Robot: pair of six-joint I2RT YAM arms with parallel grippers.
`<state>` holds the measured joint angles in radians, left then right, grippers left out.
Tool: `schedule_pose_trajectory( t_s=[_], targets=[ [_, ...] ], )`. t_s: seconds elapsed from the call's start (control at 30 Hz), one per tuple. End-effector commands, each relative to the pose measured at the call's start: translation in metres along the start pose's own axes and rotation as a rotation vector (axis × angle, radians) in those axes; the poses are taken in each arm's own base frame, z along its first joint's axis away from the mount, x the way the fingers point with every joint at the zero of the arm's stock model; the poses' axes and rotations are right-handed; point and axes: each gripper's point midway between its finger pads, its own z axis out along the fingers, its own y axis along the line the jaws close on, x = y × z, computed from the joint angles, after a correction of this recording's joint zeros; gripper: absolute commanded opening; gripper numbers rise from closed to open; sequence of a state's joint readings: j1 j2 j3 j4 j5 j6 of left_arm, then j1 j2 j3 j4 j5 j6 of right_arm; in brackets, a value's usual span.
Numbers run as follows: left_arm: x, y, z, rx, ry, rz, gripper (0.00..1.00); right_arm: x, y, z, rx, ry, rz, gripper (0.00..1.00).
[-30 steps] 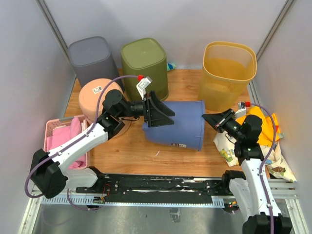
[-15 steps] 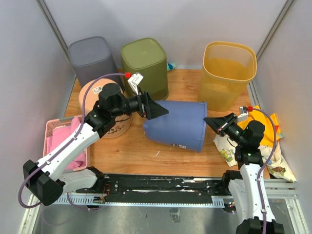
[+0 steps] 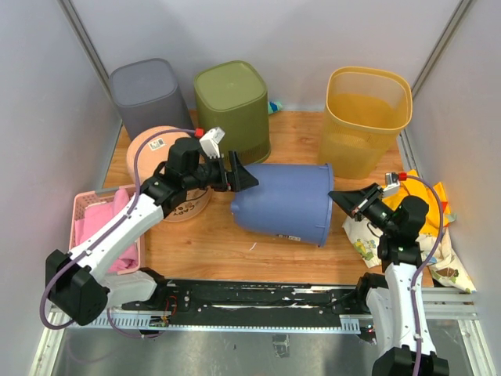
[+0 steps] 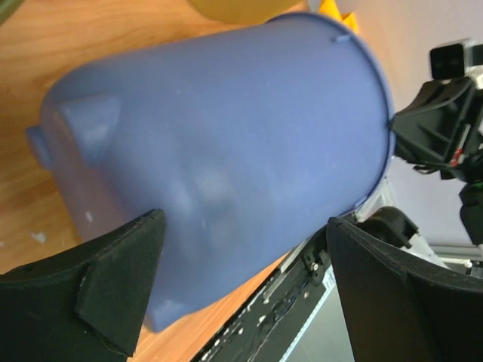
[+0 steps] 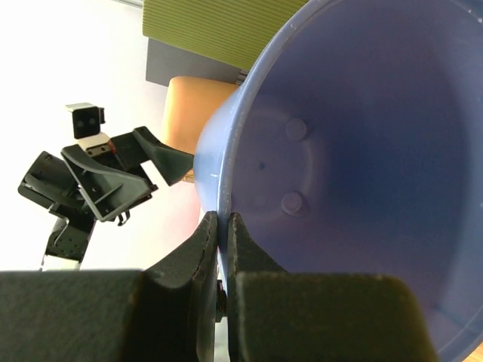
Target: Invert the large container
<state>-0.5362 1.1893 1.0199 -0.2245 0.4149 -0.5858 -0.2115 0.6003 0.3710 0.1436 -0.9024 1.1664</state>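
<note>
The large container [image 3: 286, 202] is a blue bin lying on its side mid-table, base to the left, mouth to the right. My right gripper [image 3: 338, 196] is shut on its rim at the mouth. In the right wrist view the fingers [image 5: 223, 220] pinch the rim wall of the blue bin [image 5: 362, 151], whose inside shows. My left gripper [image 3: 244, 177] is open at the base end, above the upper left corner. In the left wrist view its fingers [image 4: 243, 226] stand wide apart, with the bin's side [image 4: 226, 143] beyond them and not held.
At the back stand a grey bin [image 3: 149, 94] and a green bin [image 3: 232, 102], both upside down, and an upright yellow bin [image 3: 366, 117]. A peach bin [image 3: 160, 157] sits under the left arm. A pink basket [image 3: 98, 223] is at left, patterned cloth [image 3: 438, 251] at right.
My left gripper has drawn back to the left and down, off the blue bin's base end. The right gripper keeps its hold on the rim and has barely shifted.
</note>
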Motion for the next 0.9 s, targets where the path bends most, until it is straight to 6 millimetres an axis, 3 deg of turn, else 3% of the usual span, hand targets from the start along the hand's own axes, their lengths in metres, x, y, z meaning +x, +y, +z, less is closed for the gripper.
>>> schedule_pose_trajectory(
  t_s=[0.0,0.33,0.47,0.73,0.87],
  targets=[
    [0.014,0.012,-0.016,-0.052,-0.007,0.010,0.92,0.021,-0.069,-0.005,0.212,0.027,0.174,0.00],
    [0.063,0.039,-0.031,-0.087,0.080,-0.012,0.93,0.022,-0.072,-0.006,0.215,0.030,0.181,0.00],
    [0.075,0.039,-0.034,-0.051,0.099,-0.015,0.93,0.020,-0.071,-0.006,0.213,0.029,0.177,0.00],
    [0.085,0.051,-0.024,0.042,0.110,-0.021,0.92,0.019,-0.069,-0.006,0.210,0.033,0.173,0.00],
    [0.083,0.044,-0.019,0.139,0.102,-0.033,0.91,0.018,-0.067,-0.005,0.206,0.032,0.168,0.00]
  ],
)
